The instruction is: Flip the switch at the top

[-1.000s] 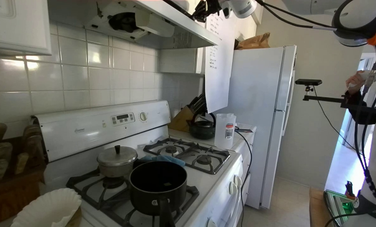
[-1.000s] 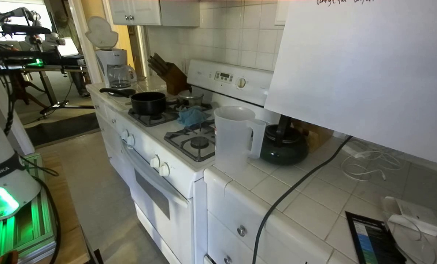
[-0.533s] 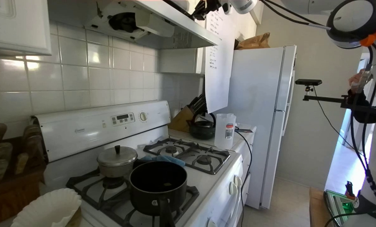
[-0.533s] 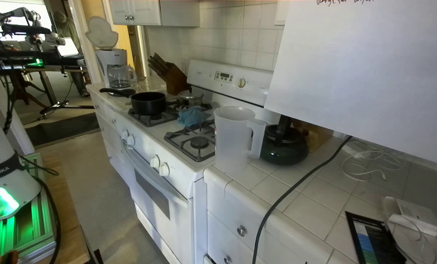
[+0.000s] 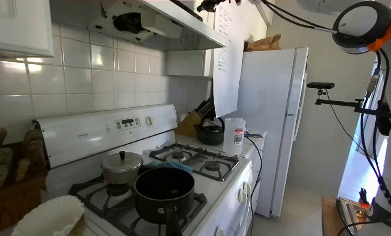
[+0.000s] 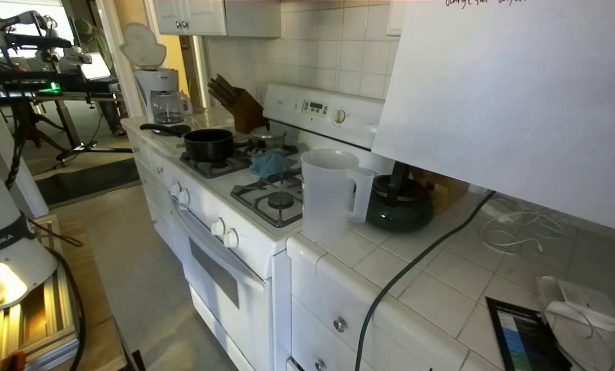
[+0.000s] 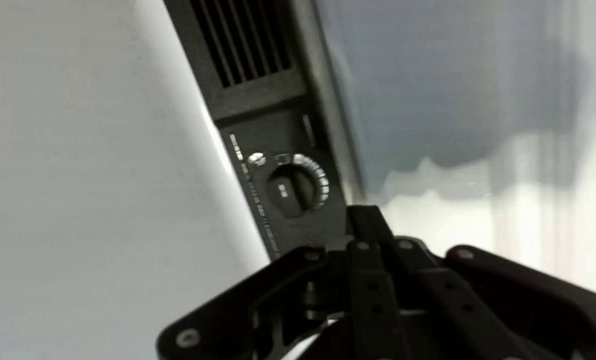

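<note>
In my wrist view, a pale surface (image 7: 98, 175) is filling the left; next, a slatted vent (image 7: 243, 40) is lying above the black control panel (image 7: 312, 226). The rotary switch (image 7: 290, 190) is sitting on that panel; just lower right, my gripper (image 7: 363, 214) is pointing in, its jaws standing together.

- In an exterior view, you are seeing a black saucepan (image 5: 152, 206) standing near on the stove (image 5: 100, 131), with a lidded pot (image 5: 120, 168) sitting to its left.
- You are finding a blue cloth (image 5: 178, 166) lying beyond the saucepan.
- At the far end, you are seeing a white refrigerator (image 5: 265, 105) standing, a brown bag (image 5: 265, 43) resting on top.
- In an exterior view, you are seeing a translucent pitcher (image 6: 329, 201) standing beside a green kettle (image 6: 401, 212); far left, a coffee maker (image 6: 155, 82) is standing left of a knife block (image 6: 248, 112).
</note>
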You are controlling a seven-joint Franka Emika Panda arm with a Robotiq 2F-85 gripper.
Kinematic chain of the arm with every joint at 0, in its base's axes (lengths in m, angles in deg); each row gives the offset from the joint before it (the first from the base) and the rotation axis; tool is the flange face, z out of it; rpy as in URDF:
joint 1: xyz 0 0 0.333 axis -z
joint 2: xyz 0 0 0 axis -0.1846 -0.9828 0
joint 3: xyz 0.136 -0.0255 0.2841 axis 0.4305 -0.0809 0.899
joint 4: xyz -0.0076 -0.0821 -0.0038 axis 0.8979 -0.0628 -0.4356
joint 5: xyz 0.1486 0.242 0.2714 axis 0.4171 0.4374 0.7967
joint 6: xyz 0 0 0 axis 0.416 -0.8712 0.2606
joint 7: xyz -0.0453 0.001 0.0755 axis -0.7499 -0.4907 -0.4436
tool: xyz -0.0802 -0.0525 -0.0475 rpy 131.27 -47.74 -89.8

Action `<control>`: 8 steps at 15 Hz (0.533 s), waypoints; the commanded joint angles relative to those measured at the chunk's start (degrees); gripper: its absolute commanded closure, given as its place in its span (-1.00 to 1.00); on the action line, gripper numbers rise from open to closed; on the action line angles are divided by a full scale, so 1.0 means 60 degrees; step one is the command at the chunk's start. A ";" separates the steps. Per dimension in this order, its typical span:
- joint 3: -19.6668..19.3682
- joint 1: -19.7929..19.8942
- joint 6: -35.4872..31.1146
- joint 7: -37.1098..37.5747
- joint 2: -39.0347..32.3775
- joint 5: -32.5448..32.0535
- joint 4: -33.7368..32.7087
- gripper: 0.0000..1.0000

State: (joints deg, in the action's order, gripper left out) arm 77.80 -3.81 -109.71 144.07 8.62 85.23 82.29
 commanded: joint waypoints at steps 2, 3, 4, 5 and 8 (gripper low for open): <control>0.0723 0.0700 0.0400 -0.2911 -0.0185 0.1290 -0.1548 1.00; 0.0919 0.0859 0.0495 -0.3657 -0.0156 0.1700 -0.1610 1.00; 0.1062 0.1018 0.0796 -0.4295 -0.0092 0.2040 -0.1664 1.00; 0.1122 0.1147 0.1234 -0.4696 -0.0024 0.2246 -0.1612 1.00; 0.1260 0.1579 0.2751 -0.5828 0.0144 0.2701 -0.1493 1.00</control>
State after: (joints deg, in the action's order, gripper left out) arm 83.86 2.86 -100.87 115.45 8.91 97.79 73.88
